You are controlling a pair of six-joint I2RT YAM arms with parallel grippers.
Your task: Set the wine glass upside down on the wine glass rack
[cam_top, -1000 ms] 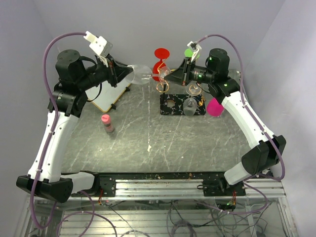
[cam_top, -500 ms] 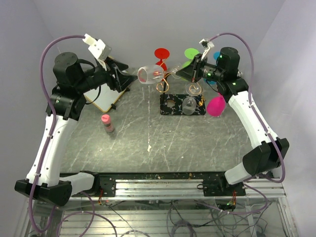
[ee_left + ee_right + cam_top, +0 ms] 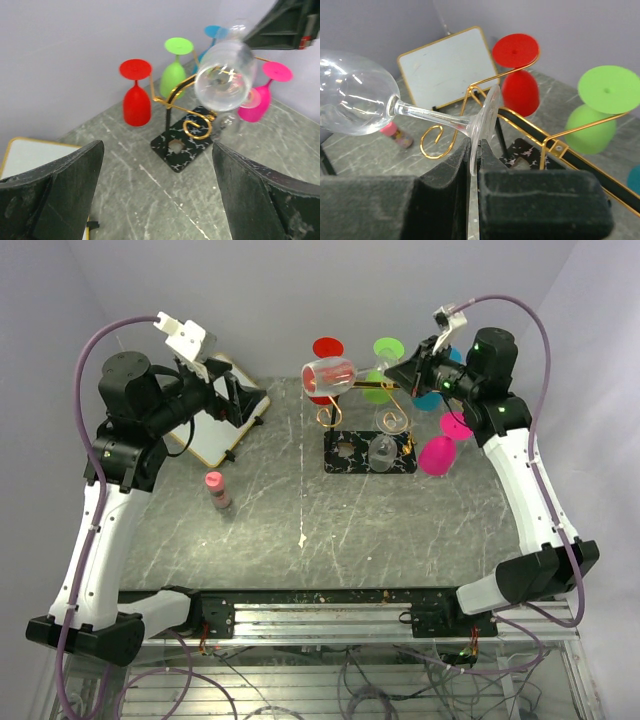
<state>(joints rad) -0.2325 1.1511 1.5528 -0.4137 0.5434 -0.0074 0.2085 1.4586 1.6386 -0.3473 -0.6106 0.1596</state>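
The clear wine glass (image 3: 328, 375) lies sideways in the air above the left side of the wine glass rack (image 3: 336, 416). My right gripper (image 3: 477, 142) is shut on the rim of its foot (image 3: 487, 120), and the bowl (image 3: 355, 107) points left. In the top view the right gripper (image 3: 414, 370) hovers behind the rack's black veined base (image 3: 352, 455). My left gripper (image 3: 247, 400) stands wide open to the left of the glass, with nothing between its fingers (image 3: 65, 185). From the left wrist, the bowl's mouth (image 3: 225, 82) faces me above the rack base (image 3: 186, 145).
Red (image 3: 327, 348), green (image 3: 384, 387), blue (image 3: 430, 398) and pink (image 3: 436, 454) glasses hang upside down on the rack, and a clear one (image 3: 384, 452) over its base. A white gold-edged board (image 3: 215, 435) leans at the back left. A small pink bottle (image 3: 216, 488) stands in front of the board.
My left gripper has opened, let go of the bowl and drawn back to the left. The right gripper has carried the glass by its foot to the right and higher.
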